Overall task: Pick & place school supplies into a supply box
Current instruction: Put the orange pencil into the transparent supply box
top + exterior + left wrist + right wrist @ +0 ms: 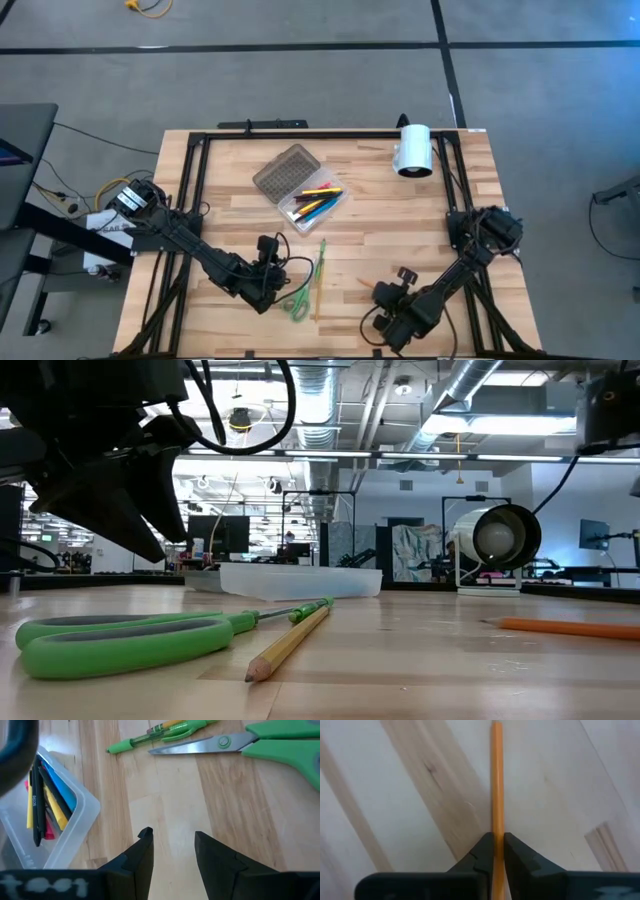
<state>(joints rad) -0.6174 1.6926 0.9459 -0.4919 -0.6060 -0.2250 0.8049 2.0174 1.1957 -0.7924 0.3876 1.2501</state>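
The right gripper [495, 851] is closed on an orange pencil [496, 780]. In the right wrist view its two dark fingers [482, 852] press the thin orange shaft from both sides, and the pencil runs straight out ahead of them, lying on the pale wood of the table [400, 230]. From above, this gripper [392, 290] sits at about five o'clock on the table, low over the boards.

The left gripper [172, 847] is open. Its fingers [142, 855] stand apart with bare wood between them, and they touch nothing. In the overhead view it [270, 262] is at about seven o'clock on the table.

Just past the left gripper lie the green-handled scissors [235, 744], blades closed, and a green pen [160, 735] close beside the blades. A yellow pencil [290, 645] lies next to them, its sharpened tip towards the low camera.

The supply box [300, 185] sits open near the table's centre, at about twelve o'clock from the scissors [297, 302]. Its grey dotted lid [280, 172] is folded back, and the clear tray holds several pens and pencils [47, 800] in yellow, blue, black and pink.

A white cylinder [414, 150] stands at about one o'clock on the table, well apart from the box.
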